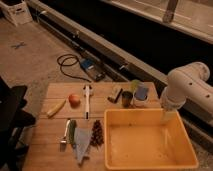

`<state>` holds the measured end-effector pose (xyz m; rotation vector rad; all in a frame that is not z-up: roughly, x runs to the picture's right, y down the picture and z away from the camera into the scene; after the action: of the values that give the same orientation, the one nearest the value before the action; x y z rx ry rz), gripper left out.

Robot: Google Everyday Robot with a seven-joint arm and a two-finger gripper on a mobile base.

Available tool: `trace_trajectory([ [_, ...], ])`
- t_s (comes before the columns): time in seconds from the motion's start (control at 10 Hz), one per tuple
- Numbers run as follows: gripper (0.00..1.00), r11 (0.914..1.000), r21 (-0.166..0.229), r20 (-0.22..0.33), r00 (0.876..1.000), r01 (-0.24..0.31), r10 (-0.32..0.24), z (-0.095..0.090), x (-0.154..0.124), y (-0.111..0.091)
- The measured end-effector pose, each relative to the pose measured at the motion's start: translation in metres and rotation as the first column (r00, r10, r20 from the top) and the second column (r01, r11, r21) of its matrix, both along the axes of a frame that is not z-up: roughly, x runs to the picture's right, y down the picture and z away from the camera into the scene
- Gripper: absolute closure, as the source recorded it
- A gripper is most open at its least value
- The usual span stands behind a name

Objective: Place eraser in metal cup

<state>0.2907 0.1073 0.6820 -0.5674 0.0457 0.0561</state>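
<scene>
The eraser, a small pale block with a darker end, lies on the wooden table just left of the metal cup. The cup is dark and shiny and stands upright at the table's far edge, beside a white container with blue. My white arm comes in from the right. My gripper hangs at the far right rim of the yellow tub, well to the right of the cup and eraser. Nothing shows in the gripper.
On the table are an orange fruit, a banana, a long white-handled utensil, a pine cone, a grey cloth and a green item. A black chair stands at the left. A cable lies on the floor.
</scene>
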Motion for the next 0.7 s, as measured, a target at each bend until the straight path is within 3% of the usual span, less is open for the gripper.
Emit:
trace_trajectory([
  [0.7, 0.35, 0.9993, 0.037, 0.002, 1.0, 0.005, -0.005, 0.0, -0.006, -0.015],
])
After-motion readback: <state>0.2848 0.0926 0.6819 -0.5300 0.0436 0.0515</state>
